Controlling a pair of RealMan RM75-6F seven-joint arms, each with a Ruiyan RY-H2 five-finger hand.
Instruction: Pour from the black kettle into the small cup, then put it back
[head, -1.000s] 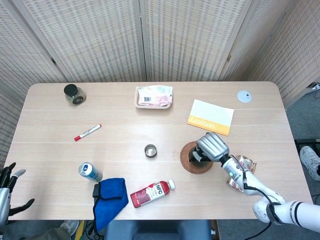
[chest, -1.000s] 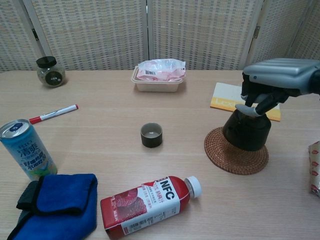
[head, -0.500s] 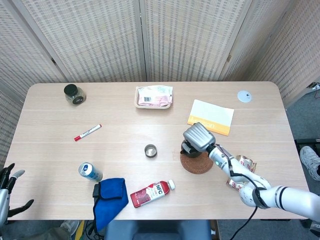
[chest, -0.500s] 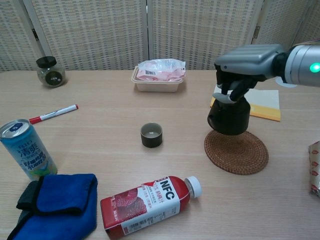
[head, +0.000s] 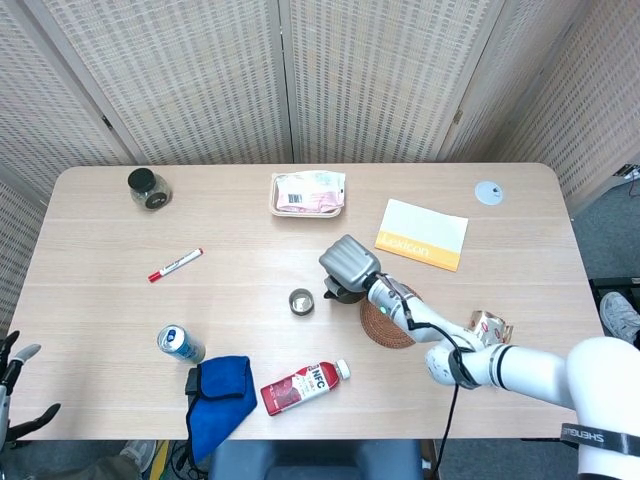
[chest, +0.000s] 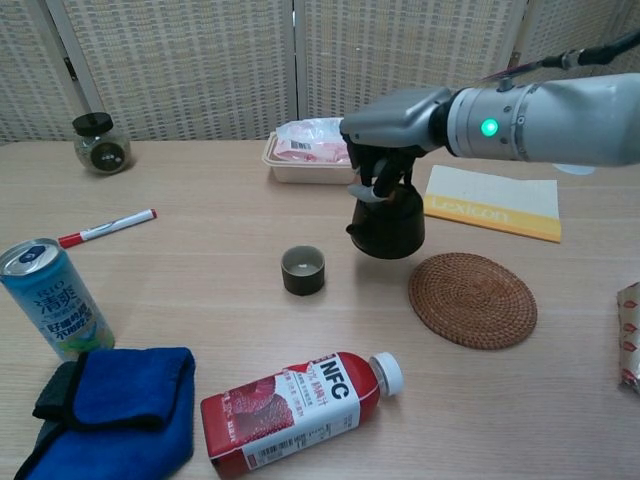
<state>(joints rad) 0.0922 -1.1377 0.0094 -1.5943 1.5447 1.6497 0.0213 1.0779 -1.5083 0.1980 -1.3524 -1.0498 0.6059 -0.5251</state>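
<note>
Kettle (chest: 387, 222) now off coaster (chest: 472, 299), seemingly upright

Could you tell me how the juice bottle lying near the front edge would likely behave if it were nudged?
The juice bottle lies on its side, so it would probably roll. Its cap looks closed, so spilling seems unlikely. It appears full, hence fairly heavy for its size.

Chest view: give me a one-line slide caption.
Right hand holds the black kettle in the air between the woven coaster and the small cup.
</note>
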